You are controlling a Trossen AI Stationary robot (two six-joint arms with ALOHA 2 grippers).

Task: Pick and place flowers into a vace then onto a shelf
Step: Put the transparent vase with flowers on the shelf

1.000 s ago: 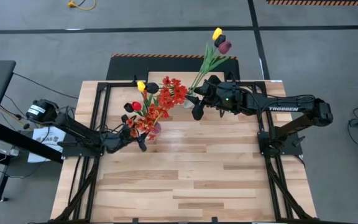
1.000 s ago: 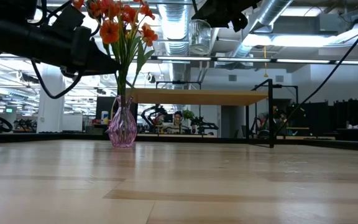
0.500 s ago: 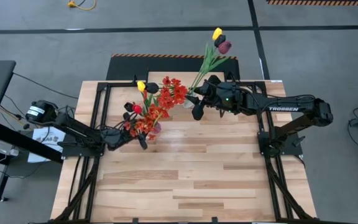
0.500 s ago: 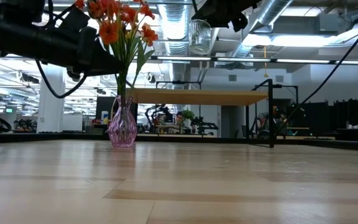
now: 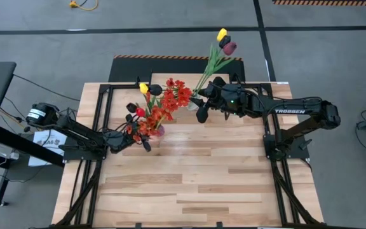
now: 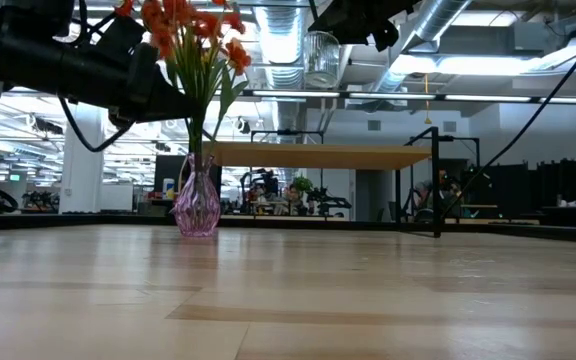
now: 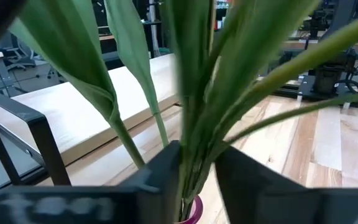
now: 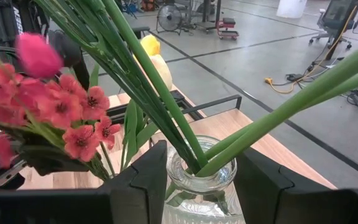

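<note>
From above, you see the left gripper [image 5: 134, 135] at the stems over the pink vase [image 5: 158, 131], with the orange-red spray [image 5: 164, 108] leaning out of it on the plank surface [image 5: 196, 178]. The right gripper [image 5: 196, 95] holds a clear glass jar [image 5: 192, 95] of tulips [image 5: 224, 39] near the shelf [image 5: 170, 79].

At table height, the pink vase [image 6: 197, 205] stands on the surface before the shelf [image 6: 318, 155], while the glass jar [image 6: 320, 58] hangs high above it.

The left wrist camera shows its fingers [image 7: 160, 171] pinching green stems [image 7: 194, 112]; pull sideways and you could tip the vase.

The right wrist camera shows its fingers [image 8: 148, 180] clamped on the jar [image 8: 201, 186]. The glass is smooth and top-heavy, so it may slip or tilt as you lower it.
</note>
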